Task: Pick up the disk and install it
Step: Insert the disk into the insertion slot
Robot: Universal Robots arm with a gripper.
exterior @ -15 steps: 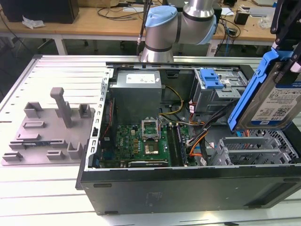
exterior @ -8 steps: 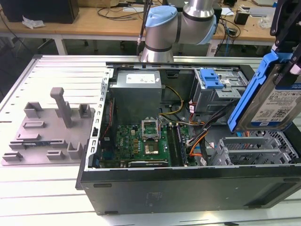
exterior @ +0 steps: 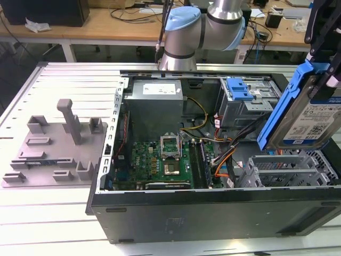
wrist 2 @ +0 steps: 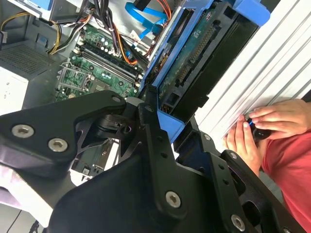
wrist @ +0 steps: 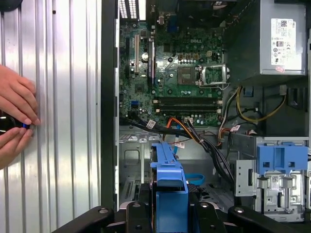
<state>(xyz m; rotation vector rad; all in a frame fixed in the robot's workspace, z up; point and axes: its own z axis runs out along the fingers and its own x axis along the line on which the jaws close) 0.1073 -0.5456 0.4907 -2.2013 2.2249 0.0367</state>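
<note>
Fingers (wrist 2: 151, 130) grip disk (exterior: 305, 118); exterior view: label (exterior: 318, 131); second wrist view: underside (wrist 2: 193, 54).

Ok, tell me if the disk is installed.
Not installed: the disk hangs tilted above the open computer case, clamped in the gripper.

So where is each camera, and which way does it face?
Exterior view: off the arm, looking down across the open computer case; arm behind it, disk at the exterior view's right.
First wrist view: on the wrist, looking past the gripper and disk into the case.
Second wrist view: on the wrist, along the gripper's linkage toward the disk.
Shared: both wrist views show the motherboard and a person's hands.
</note>
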